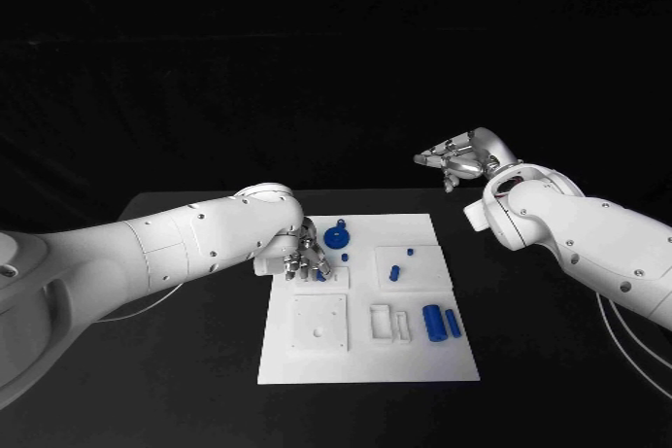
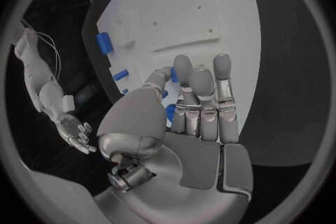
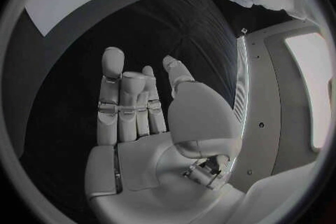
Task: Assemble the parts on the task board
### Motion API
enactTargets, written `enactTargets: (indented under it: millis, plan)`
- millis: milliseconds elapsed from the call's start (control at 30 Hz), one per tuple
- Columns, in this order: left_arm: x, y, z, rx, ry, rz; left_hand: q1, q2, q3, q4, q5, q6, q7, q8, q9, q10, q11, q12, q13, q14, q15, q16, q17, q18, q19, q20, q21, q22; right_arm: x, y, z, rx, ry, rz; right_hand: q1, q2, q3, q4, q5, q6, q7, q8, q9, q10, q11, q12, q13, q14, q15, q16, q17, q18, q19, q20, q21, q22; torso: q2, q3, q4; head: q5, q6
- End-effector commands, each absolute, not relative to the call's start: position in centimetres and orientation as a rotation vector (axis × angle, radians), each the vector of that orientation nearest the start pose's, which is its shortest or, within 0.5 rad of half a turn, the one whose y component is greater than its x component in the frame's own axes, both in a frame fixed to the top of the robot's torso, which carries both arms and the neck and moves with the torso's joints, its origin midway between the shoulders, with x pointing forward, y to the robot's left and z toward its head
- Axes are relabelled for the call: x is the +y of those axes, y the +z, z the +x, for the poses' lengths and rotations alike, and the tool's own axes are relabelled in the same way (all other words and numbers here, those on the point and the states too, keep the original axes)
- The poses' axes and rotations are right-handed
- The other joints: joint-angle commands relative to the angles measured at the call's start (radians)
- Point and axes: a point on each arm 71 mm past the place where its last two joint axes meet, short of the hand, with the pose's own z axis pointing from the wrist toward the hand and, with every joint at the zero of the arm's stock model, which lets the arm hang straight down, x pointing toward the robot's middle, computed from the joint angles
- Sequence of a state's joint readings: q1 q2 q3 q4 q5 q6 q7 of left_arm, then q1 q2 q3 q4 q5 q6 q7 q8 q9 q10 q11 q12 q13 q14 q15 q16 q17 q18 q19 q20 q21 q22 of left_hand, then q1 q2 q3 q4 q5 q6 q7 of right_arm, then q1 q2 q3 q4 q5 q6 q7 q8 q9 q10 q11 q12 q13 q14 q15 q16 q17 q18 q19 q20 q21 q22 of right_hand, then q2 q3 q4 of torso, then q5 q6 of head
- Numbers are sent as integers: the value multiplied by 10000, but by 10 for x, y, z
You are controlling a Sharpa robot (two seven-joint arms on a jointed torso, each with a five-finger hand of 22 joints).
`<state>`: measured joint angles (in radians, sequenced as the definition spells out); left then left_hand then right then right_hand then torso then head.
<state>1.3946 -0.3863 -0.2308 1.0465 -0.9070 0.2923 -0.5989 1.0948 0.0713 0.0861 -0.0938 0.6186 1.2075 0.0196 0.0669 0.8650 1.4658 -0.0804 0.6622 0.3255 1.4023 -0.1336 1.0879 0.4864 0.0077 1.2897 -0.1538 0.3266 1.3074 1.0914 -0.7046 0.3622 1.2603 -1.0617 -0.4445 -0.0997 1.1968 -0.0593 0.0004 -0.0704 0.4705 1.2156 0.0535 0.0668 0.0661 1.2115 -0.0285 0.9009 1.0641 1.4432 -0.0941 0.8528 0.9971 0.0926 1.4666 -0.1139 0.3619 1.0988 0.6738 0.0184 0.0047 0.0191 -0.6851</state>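
At the middle of the black tabletop (image 1: 168, 370) lies the flat white rectangular task board (image 1: 367, 356), with small blue plastic parts spread over it. The left hand (image 1: 303, 260) hangs low over the board's far left corner, fingers (image 2: 199, 95) extended and lying side by side, grasping a small blue piece between thumb and fingers. Just beyond the fingertips, toward the board's far edge, sits the round blue knob-like part (image 1: 338, 238); a small blue piece (image 1: 345, 258) lies just beside the hand on the board's inner side. From the left wrist view, blue bits peek out beside and under the fingers, one of them in the hand's grasp.

The right hand (image 1: 455, 159) is raised well apart from the board, beyond its far right corner, fingers closed and empty.

The left hand is plainly the nearer one to the knob and the pieces beside it. Toward the near right of the board, two short blue cylinders (image 1: 440, 323) lie side by side, long axes running near to far, next to an empty white slotted holder (image 1: 390, 324). A raised white square plate (image 1: 320, 322) with holes sits to the near left, nothing standing in it. A small blue peg (image 1: 395, 271) rests on another white block in the middle right.
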Motion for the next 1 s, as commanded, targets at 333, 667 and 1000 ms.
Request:
enactTargets:
  millis: [333,667,1000]
  plan:
    - [119,-217,550,24777,-2009,-669,-53,137,1667,-1573,-29,577,-401,24,60,485,-165,68,6,64,-18,70,27,-11,46,45,-87,173,-243,-120,558,13767,8238,5669,-44,80,-29,-17,69,-77,5,-41,-11,-49,-16,-20,-9,26,35,-13,17,134,374,53,41,-16,5,-3,9,-14,-1]
    - [119,-217,552,24616,-1893,-654,-105,184,1724,-1440,-149,586,-424,18,248,483,-179,119,3,86,-29,74,46,-24,98,36,-128,177,-243,-120,558,13771,8257,5656,-43,80,-25,-14,91,-76,4,-40,-11,-44,-16,-11,-3,27,34,-17,16,133,373,53,42,-21,2,-5,4,-11,4]
    - [118,-221,552,24852,-1721,-552,-166,303,1347,-809,-1426,781,-544,30,518,482,-192,191,6,76,-17,97,67,-75,127,69,-260,142,-243,-119,558,13775,8273,5641,-43,80,-25,-14,91,-76,4,-40,-11,-44,-16,-11,-3,27,34,-17,16,133,373,53,42,-21,4,-4,1,-53,1]
